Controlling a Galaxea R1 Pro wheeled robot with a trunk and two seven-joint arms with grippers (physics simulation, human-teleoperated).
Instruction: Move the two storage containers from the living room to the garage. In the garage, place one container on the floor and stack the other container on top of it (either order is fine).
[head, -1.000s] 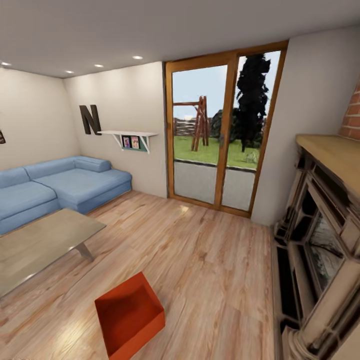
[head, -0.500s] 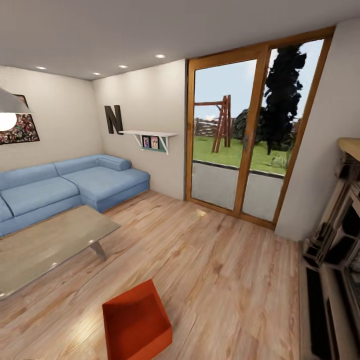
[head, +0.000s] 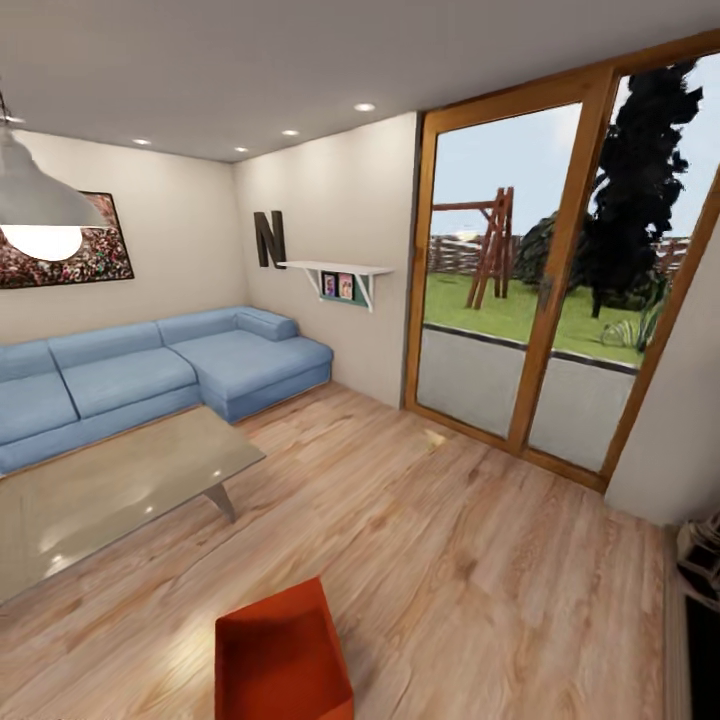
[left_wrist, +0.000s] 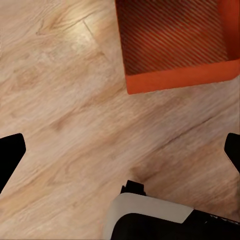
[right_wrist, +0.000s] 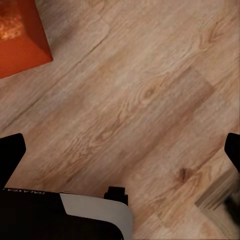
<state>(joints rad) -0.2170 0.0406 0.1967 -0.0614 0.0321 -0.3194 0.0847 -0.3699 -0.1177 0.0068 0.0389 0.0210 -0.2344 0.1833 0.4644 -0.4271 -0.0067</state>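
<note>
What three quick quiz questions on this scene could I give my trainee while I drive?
1. True or false: the orange-red storage container sits on the wood-plank floor, not on the glass coffee table.
2. Multiple choice: what hangs on the wall above the blue sofa? A) a clock B) a framed picture C) a mirror
3. Fill in: in the left wrist view, the left tool's fingertips stand far apart, so the tool is ____ and holds nothing.

Key: 1 true; 2 B; 3 open.
</note>
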